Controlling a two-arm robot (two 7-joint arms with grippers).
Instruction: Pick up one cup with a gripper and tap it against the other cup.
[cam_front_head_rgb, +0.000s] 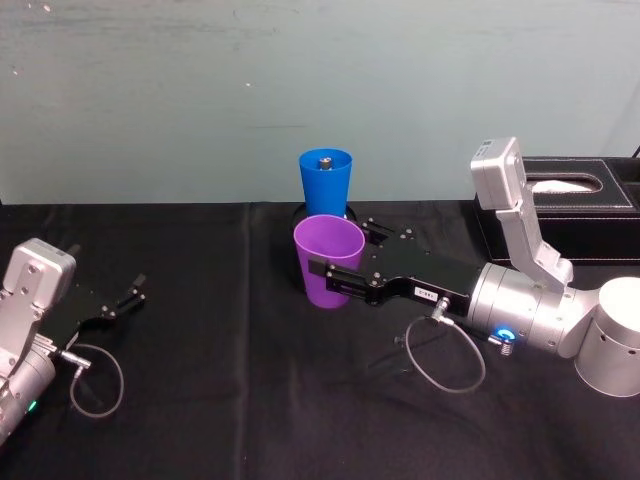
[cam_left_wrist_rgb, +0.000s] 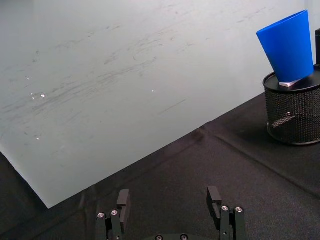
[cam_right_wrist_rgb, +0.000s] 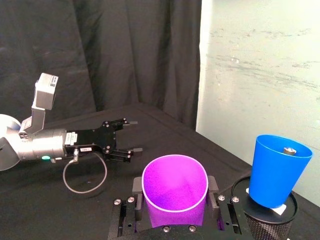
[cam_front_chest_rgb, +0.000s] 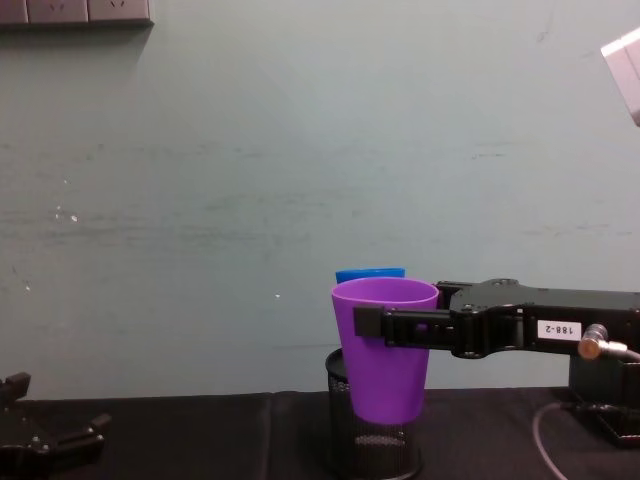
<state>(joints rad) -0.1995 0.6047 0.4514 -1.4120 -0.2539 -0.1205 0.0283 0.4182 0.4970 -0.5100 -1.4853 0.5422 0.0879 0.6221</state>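
The purple cup (cam_front_head_rgb: 325, 245) is upright and clamped in the right gripper (cam_front_chest_rgb: 385, 323). One black finger runs along each side of the cup body just below the rim. In the chest view the cup base hangs clear of the surface (cam_front_head_rgb: 220, 400), in front of the black wire-mesh pen holder (cam_left_wrist_rgb: 292, 117). The right gripper carries a small white number label (cam_front_chest_rgb: 558, 329) on its body, and its silver-grey arm reaches in from the right side of the surface. The blue cup (cam_front_head_rgb: 326, 182) stands directly behind the purple cup, seated on top of the pen holder with its open rim up. A small grey object (cam_front_head_rgb: 324, 161) lies inside it. In the right wrist view a narrow gap separates the two cups, so they are just beside each other and not touching; the blue cup rim sits higher than the purple cup rim. A black tissue box (cam_front_head_rgb: 580, 205) stands at the far right, behind the right arm. The left gripper (cam_left_wrist_rgb: 168, 195) is parked low at the left edge of the surface, well apart from both cups. Its fingers are spread apart with nothing between them.
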